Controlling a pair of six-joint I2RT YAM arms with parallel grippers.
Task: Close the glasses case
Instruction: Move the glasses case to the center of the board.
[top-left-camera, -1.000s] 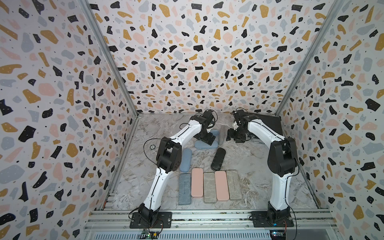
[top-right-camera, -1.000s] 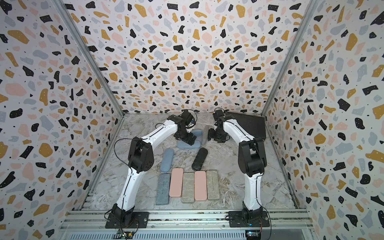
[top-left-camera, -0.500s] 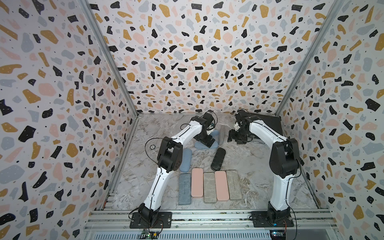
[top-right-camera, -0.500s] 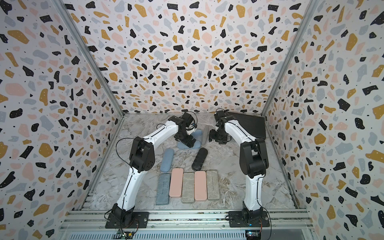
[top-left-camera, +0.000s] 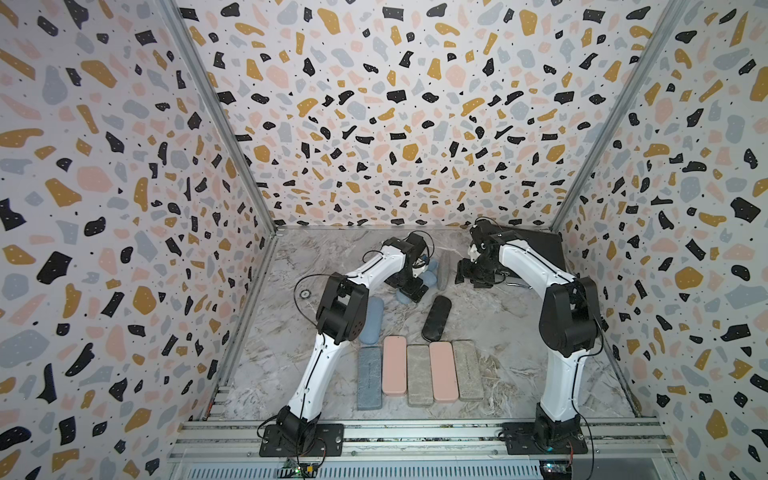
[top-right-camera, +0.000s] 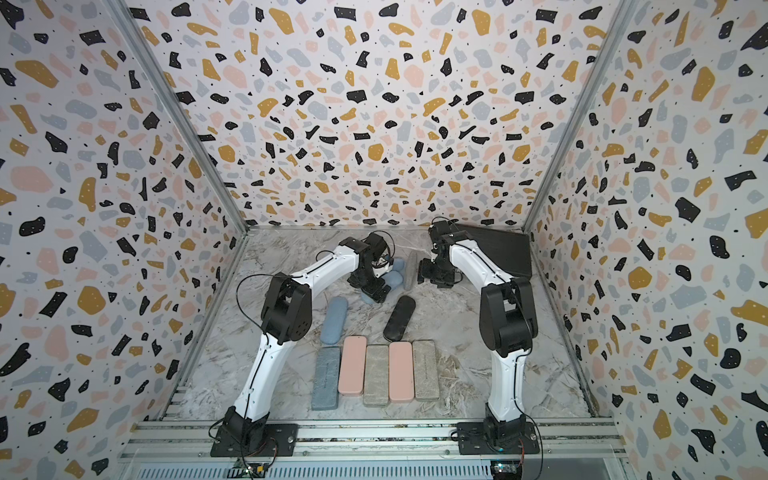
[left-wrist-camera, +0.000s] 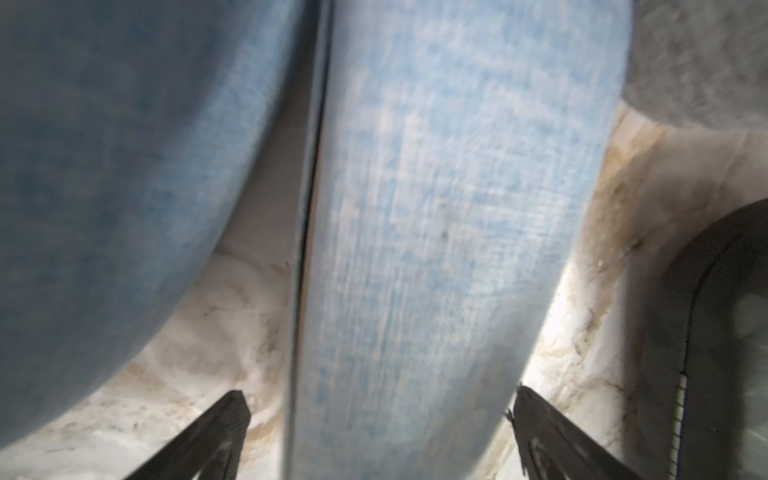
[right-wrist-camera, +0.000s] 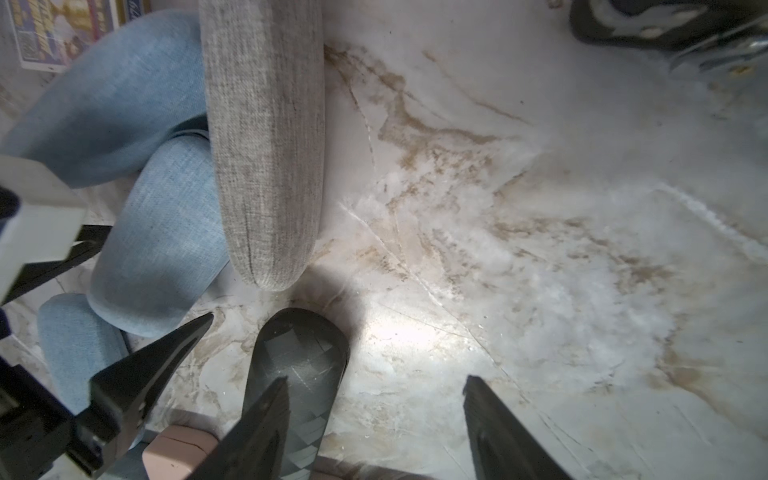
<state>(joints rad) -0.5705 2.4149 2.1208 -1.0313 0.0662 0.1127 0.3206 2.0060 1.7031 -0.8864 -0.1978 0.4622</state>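
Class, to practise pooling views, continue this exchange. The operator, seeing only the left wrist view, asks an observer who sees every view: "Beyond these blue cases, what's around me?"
Observer: The right gripper, open and empty, hovers by the grey case.
Operator: Other cases?
Observer: Five flat cases lie side by side in a row, two pink.
Operator: Anything at the back?
Observer: A black board sits in the back right corner.
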